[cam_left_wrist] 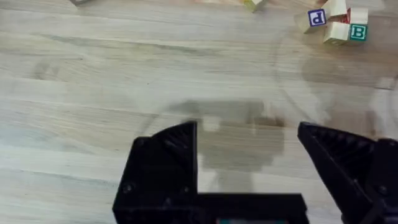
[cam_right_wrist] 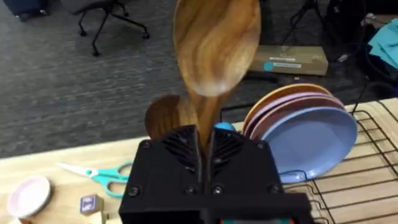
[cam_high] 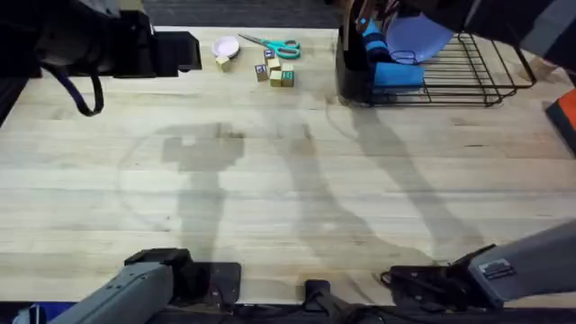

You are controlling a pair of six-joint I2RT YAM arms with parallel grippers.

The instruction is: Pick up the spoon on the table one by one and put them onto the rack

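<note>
A: Spoon (cam_right_wrist: pixel 214 46) — gripped by the right hand (cam_right_wrist: pixel 204 149), handle pinched between the closed fingers, bowl pointing up and away from the wrist. Held over the boxy end of the rack (cam_right_wrist: pixel 373 162), clear of the bench.

B: Anything already in that end?

A: A second brown wooden utensil (cam_right_wrist: pixel 165 118) stands just behind the hand, and something blue pokes up beside it. My reading is that one spoon is already in, though I can't confirm it is a spoon from its top alone.

B: Rest of the rack?

A: Plates (cam_right_wrist: pixel 308 134) standing on edge in the wire part — orange, pink, blue.

B: Left hand?

A: Left hand (cam_left_wrist: pixel 249 168) open, nothing between the fingers, hovering above bare bench (cam_high: pixel 288 189).

B: Spoons left on the bench?

A: None visible from overhead. Far edge has scissors (cam_high: pixel 273 44), a small pink dish (cam_high: pixel 225 46) and letter blocks (cam_high: pixel 273 70), none of which belong to the task.

B: Progress?

A: Late, I'd judge. Pickup is done; what remains is lowering this spoon into the rack and letting go. If no spoon lies hidden, this is the last.
</note>
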